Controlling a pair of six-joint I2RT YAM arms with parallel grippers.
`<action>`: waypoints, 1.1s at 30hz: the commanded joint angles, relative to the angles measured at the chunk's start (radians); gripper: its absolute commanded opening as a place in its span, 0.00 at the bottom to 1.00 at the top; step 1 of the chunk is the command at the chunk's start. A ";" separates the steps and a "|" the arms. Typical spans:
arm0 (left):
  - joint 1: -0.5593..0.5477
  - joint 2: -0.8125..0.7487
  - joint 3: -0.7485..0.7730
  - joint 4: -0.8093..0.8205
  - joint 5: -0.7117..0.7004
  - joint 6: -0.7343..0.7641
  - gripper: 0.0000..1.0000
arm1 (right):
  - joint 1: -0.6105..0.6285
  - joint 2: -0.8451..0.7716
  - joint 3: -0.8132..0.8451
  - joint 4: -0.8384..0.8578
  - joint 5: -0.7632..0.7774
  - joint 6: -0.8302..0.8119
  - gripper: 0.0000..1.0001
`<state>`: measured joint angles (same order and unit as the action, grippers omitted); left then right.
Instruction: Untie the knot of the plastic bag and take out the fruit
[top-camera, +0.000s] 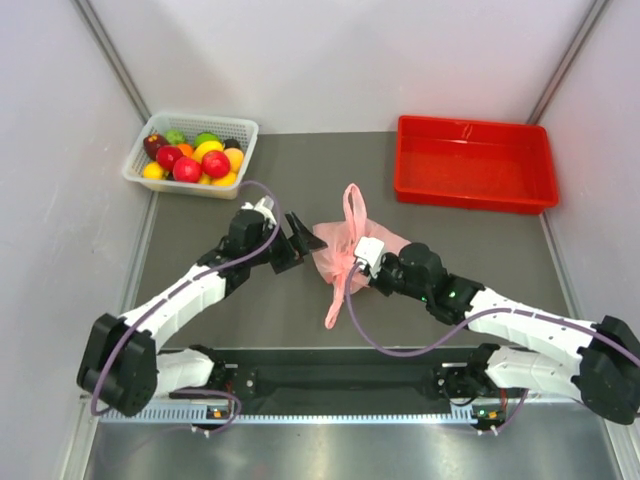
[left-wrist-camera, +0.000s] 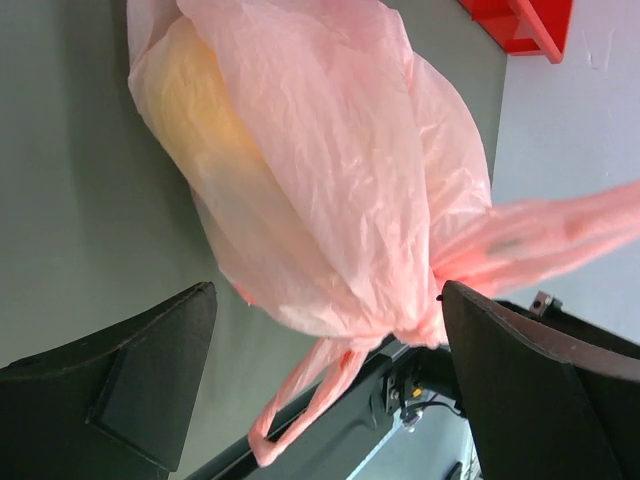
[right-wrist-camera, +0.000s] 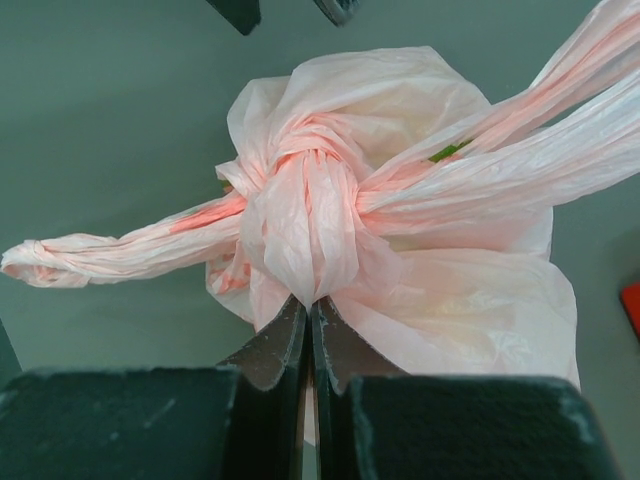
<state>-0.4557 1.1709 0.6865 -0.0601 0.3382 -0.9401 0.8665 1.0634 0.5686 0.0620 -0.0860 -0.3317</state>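
The knot (right-wrist-camera: 305, 200) is tied tight, a twisted wad of pink film on the side of the plastic bag (top-camera: 345, 250) that faces the right arm. One handle strip (right-wrist-camera: 110, 250) trails off to one side of it and the other strips (right-wrist-camera: 540, 110) stretch away on the other. The bag lies bunched near the middle of the grey table (top-camera: 250, 310), between the two arms. The fruit (left-wrist-camera: 195, 110) shows only as a yellow blur through the film. The right gripper (right-wrist-camera: 310, 320) has its fingers pressed together, pinching the film at the underside of the knot. The left gripper (left-wrist-camera: 325, 300) is spread wide just beside the bag's other side, its fingers (left-wrist-camera: 130, 380) off the film. A white basket (top-camera: 135, 165) of mixed fruit sits at the far left corner and a red tray (top-camera: 475, 165) at the far right.
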 joint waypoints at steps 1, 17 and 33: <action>-0.030 0.067 0.042 0.141 -0.016 -0.061 0.99 | 0.020 -0.037 -0.006 0.097 0.026 0.019 0.00; -0.118 0.170 0.068 0.226 -0.091 -0.071 0.19 | 0.049 -0.033 -0.006 0.091 0.122 0.045 0.00; 0.075 -0.146 -0.048 -0.021 -0.249 0.092 0.00 | 0.031 -0.011 0.023 -0.131 0.882 0.446 0.01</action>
<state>-0.4236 1.0786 0.6678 -0.0391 0.1268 -0.9047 0.9058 1.0554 0.5560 0.0185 0.5499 -0.0341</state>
